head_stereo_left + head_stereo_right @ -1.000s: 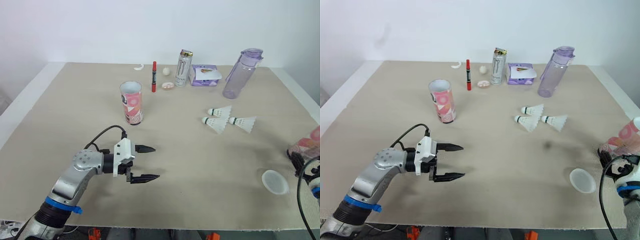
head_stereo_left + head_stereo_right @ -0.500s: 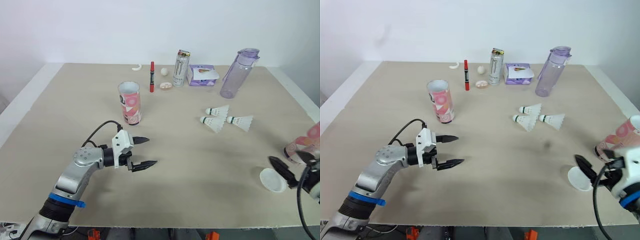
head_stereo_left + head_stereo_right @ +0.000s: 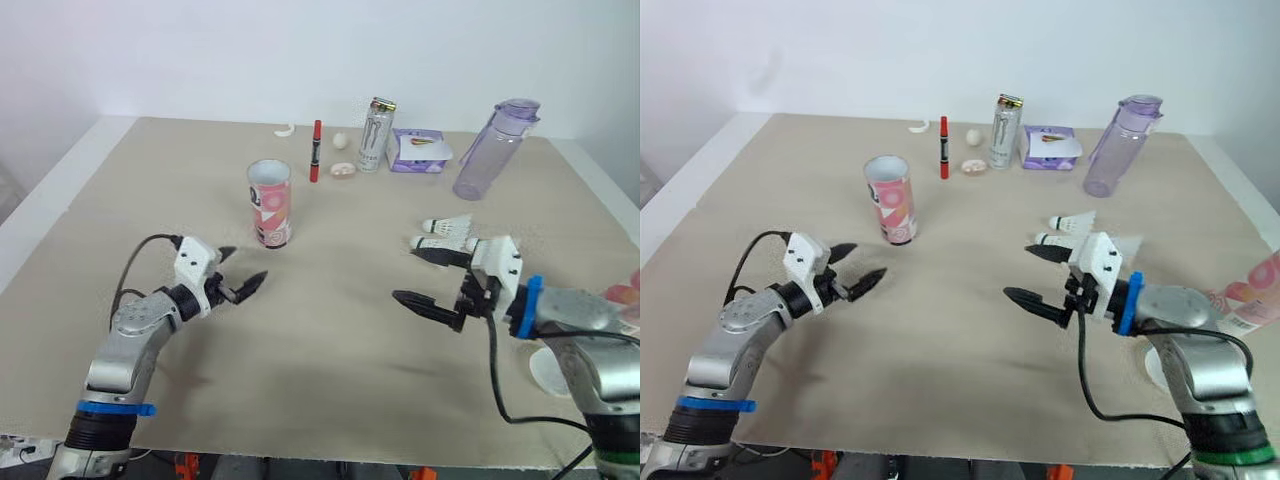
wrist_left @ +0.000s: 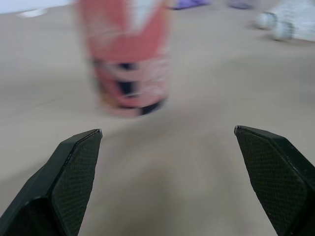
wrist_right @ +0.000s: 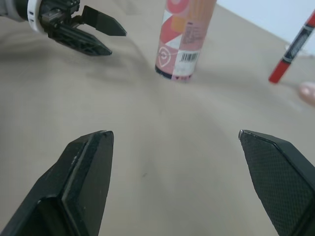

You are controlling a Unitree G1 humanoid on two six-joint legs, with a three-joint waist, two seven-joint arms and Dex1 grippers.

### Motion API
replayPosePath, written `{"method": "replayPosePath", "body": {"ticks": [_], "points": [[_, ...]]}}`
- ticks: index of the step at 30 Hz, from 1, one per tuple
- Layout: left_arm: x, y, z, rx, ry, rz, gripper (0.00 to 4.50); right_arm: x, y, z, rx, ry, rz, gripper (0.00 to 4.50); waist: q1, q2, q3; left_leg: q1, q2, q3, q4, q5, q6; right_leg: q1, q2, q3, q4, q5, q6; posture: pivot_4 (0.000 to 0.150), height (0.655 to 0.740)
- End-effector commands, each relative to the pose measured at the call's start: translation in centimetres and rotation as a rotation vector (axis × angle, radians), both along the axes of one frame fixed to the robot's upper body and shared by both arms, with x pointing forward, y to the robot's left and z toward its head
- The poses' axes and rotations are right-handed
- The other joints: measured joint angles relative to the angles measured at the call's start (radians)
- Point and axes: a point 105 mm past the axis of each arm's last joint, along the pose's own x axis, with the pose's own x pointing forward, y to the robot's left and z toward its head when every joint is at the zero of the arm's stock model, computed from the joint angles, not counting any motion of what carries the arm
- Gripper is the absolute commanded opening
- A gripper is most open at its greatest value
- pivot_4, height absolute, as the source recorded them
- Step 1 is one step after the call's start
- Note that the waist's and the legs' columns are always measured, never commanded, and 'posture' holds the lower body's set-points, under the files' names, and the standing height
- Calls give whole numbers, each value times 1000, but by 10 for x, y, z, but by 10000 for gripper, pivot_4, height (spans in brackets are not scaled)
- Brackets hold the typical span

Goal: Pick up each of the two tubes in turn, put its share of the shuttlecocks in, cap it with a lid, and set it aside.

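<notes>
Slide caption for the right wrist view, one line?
Open right tool faces the upright pink tube; open left tool and red marker nearby.

A pale beige table (image 3: 330, 350) stands against a plain white wall (image 3: 300, 50). Along the table's far edge sit 7 small items in a loose row. From left to right: a short curved white piece (image 3: 285, 130); a red marker (image 3: 315, 151) with a black middle, lying lengthwise toward the wall; a small white ball (image 3: 340, 141); and just in front of it a flat round pinkish object (image 3: 343, 170). Next, an upright silver and black drink can (image 3: 375, 135), then just beside it a low purple box (image 3: 420, 152) with a white label on top. Furthest right stands a tall translucent purple water bottle (image 3: 490, 155), lid closed.
</notes>
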Motion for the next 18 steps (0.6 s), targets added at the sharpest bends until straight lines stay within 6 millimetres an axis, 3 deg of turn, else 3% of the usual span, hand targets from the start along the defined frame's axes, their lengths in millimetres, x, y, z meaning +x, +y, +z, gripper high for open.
{"method": "replayPosePath", "body": {"ticks": [1, 6, 18], "points": [[6, 2, 9, -23, -26, -12, 45000, 7, 3, 5, -17, -59, 27, 43776, 3, 0, 0, 0, 0, 0, 0, 0, 0, 0, 0, 0, 0, 0, 0, 1500, 7400], [18, 2, 7, -20, -9, -55, 45000, 17, 11, 4, -26, -86, 41, 43776, 5, 0, 0, 0, 0, -1, 0, 0, 0, 0, 1, -1, 0, 1, -1, 1500, 7400], [47, -2, 2, 43, 4, -146, 45000, 19, 18, 3, -48, -113, 30, 43776, 6, 0, 0, -1, 0, -3, 0, 0, 0, 0, 1, -3, 1, 1, -2, 1500, 7400]]}}
